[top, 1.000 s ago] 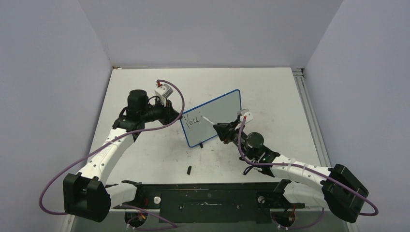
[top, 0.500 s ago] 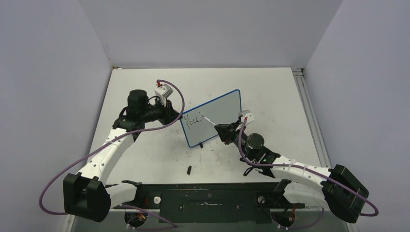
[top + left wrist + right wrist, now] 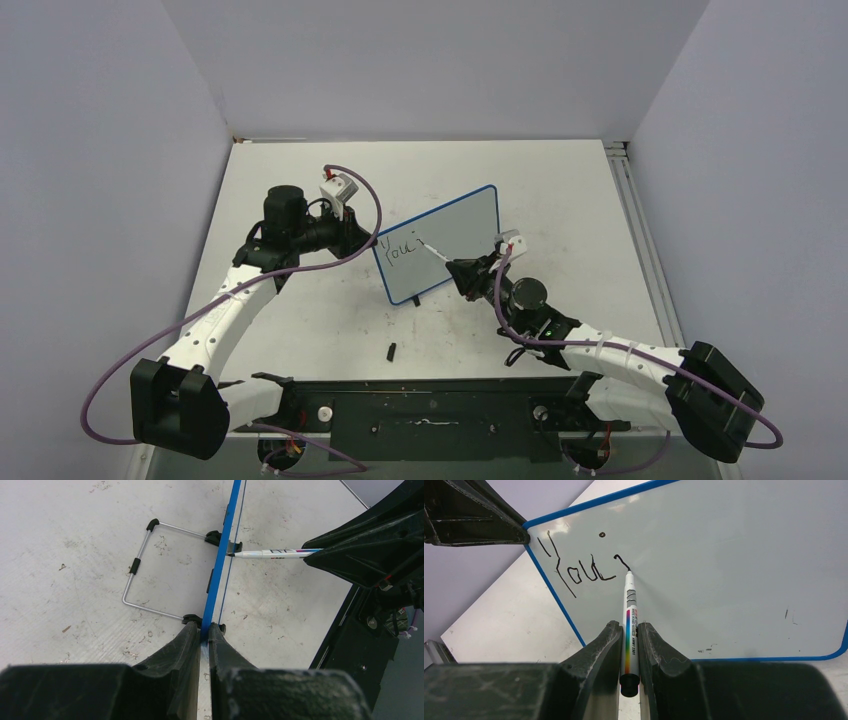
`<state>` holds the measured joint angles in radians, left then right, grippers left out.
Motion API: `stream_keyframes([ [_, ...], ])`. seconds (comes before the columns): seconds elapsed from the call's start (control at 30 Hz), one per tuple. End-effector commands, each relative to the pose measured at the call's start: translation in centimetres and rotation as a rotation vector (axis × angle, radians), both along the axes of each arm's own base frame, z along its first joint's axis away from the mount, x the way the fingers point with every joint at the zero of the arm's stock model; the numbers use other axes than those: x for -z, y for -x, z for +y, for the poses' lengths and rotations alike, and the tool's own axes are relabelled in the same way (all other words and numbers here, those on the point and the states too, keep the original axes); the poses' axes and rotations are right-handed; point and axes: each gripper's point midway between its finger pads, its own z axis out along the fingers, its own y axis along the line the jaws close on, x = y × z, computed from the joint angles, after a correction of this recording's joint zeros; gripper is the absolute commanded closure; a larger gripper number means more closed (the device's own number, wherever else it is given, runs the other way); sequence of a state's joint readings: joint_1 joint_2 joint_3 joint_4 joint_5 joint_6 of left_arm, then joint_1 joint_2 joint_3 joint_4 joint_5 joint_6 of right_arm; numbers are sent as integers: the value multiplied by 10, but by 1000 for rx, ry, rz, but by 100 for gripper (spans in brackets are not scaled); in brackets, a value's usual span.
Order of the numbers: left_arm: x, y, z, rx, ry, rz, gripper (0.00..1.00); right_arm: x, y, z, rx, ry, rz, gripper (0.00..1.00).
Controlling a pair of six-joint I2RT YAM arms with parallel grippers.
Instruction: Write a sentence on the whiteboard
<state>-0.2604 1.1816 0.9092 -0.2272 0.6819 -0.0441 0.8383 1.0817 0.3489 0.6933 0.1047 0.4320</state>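
The whiteboard with its blue frame stands tilted on the table. My left gripper is shut on its left edge, seen edge-on in the left wrist view. My right gripper is shut on a white marker with a rainbow stripe. The marker tip touches the board face just right of the sentence, which reads "You" plus a short apostrophe-like stroke. The sentence also shows in the top view. The marker shows in the left wrist view, its tip against the board.
A small black marker cap lies on the table near the front. The board's wire stand with black feet rests on the table behind the board. The black base rail runs along the near edge. Grey walls enclose three sides.
The marker tip has shifted slightly right and down on the board, adding a short stroke after "You". The left gripper and the board have not moved.
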Motion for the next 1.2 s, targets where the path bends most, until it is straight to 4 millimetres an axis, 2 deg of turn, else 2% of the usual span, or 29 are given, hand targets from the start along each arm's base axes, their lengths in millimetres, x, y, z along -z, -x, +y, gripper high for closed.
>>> stream_keyframes([
  [0.0,-4,2,-4,22,18,5,100,0,-4,-4,21,0,4,95],
  [0.5,-5,2,-4,22,19,4,100,-43,-9,0,26,-58,-78,95],
  [1.17,-5,3,-5,25,20,3,100,-52,-12,-6,54,-112,-99,95],
])
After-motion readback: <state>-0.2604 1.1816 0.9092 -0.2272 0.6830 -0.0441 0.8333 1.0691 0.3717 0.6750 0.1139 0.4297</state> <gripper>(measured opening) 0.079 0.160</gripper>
